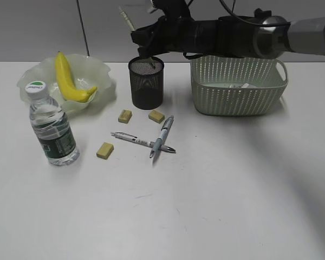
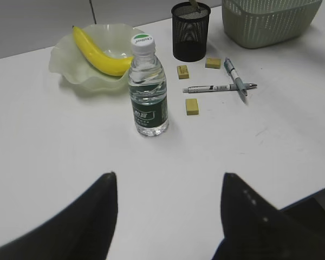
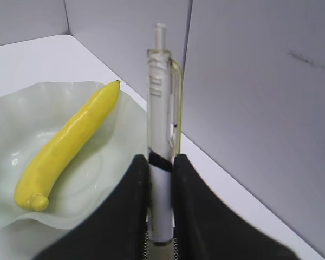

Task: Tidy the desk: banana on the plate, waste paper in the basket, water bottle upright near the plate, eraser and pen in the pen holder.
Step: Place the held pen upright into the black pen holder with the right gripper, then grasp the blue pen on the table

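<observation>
The right gripper pinches a clear pen above the pen holder, its tip dipping into the cup. The left gripper hangs with jaws spread over bare desk, holding nothing. The banana lies in the plate, the bottle stands upright just in front. Two pens lie crossed among three erasers. Paper sits in the basket
</observation>
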### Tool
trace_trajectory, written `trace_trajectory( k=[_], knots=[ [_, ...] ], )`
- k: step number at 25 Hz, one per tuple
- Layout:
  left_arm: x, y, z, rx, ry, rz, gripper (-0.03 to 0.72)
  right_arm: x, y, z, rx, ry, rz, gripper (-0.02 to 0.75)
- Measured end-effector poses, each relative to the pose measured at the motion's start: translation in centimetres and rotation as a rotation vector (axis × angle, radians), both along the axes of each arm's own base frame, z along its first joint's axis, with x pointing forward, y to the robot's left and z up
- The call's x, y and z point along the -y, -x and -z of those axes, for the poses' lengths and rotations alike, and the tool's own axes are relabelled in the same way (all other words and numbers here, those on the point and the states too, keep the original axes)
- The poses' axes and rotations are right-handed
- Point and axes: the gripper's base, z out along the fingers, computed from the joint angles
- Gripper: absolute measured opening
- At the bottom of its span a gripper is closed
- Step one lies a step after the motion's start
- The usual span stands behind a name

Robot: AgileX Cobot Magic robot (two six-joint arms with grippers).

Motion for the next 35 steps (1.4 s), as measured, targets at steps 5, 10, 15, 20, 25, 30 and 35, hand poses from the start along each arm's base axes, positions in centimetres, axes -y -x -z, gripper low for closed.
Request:
trace_trajectory(
  k=[5,10,15,20,25,30,35],
  knots=[
    [0.0,0.0,0.0,0.000,0.000,0.000,0.450,0.1,0.0,0.0,-0.003,-0.002,0.002,0.200],
    [0.0,0.0,0.0,0.000,0.000,0.000,0.450,0.0,0.0,0.0,-0.005,-0.006,0.002,0.322],
    [0.0,0.0,0.0,0.000,0.000,0.000,0.449,0.0,0.0,0.0,-0.034,-0.033,0.009,0.334],
    [0.0,0.0,0.0,0.000,0.001,0.000,0.448,0.1,0.1,-1.5,-0.061,-0.089,0.030,0.337],
    [0.0,0.0,0.0,-0.001,0.002,-0.001,0.448,0.3,1.0,-4.6,-0.118,-0.095,0.023,0.337],
    [0.0,0.0,0.0,-0.001,0.002,-0.001,0.448,1.1,2.6,-6.9,-0.247,0.031,0.021,0.338],
    [0.0,0.0,0.0,-0.001,0.002,-0.001,0.448,2.7,4.6,-9.1,-0.396,0.204,0.065,0.337]
  ],
)
